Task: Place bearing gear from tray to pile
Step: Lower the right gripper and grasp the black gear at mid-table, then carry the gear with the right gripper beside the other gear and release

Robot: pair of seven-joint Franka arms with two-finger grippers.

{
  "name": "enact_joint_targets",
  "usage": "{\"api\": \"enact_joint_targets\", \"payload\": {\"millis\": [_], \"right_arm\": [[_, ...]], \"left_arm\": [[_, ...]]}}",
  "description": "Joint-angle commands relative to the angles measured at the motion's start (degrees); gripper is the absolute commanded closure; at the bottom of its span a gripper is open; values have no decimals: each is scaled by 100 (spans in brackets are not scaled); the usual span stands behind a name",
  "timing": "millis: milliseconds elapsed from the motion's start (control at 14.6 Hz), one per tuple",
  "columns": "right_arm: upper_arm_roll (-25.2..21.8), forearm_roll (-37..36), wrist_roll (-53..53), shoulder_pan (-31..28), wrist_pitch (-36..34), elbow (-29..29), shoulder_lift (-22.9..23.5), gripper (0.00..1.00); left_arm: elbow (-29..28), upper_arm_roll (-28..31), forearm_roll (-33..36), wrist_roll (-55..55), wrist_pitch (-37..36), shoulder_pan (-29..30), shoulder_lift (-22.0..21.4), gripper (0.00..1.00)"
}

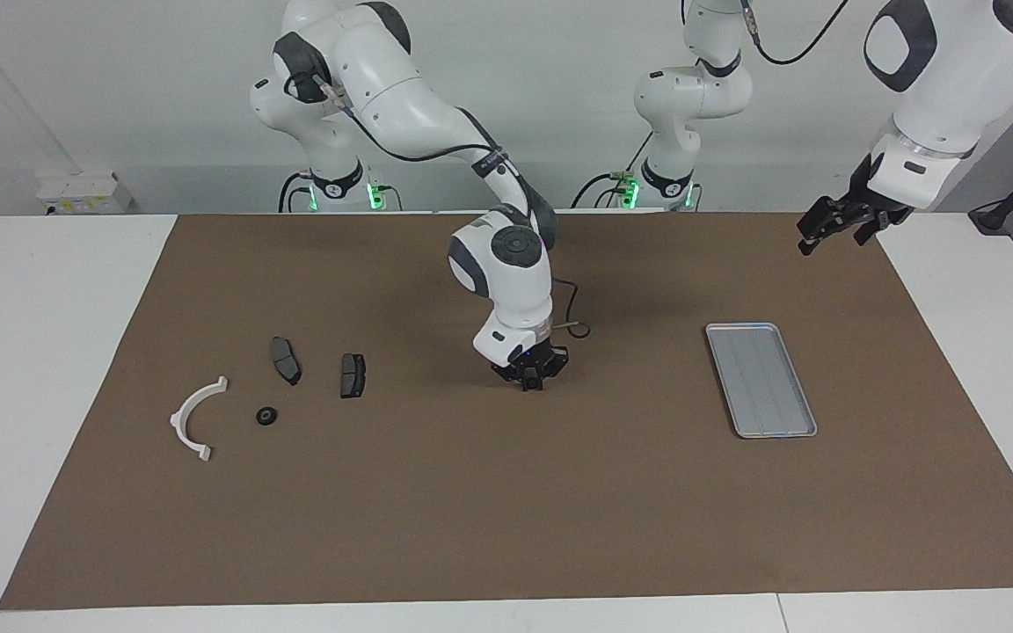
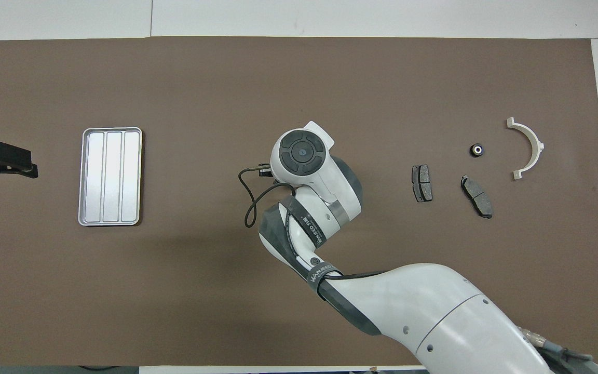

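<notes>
Right gripper (image 1: 531, 376) — hidden overhead, grip unreadable — hangs over mat; bearing gear (image 1: 266, 416) sits in pile.

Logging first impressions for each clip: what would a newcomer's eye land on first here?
The right arm, stretched to mid-mat with the right gripper pointing down. Next, the bare silver tray toward the left arm's end. Last, the pile toward the right arm's end: white bracket, two brake pads, small black bearing gear. The left gripper waits raised.
</notes>
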Motion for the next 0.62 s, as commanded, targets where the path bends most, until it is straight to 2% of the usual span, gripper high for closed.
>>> {"api": "enact_joint_targets", "payload": {"millis": [0,137,549], "right_arm": [[54,-78,-702,-473,-711,377,3,100],[63,-16,-1325,-824,-1178,563,-145,100],[72,54,-3074,-1878,-1830,344,-673,100]], "left_arm": [[-23,75,111,3,-75,-97,-52,0],[-15,75,111,3,-67,-97,-52,0],[-15,75,111,3,-75,-97,-52,0]]}}
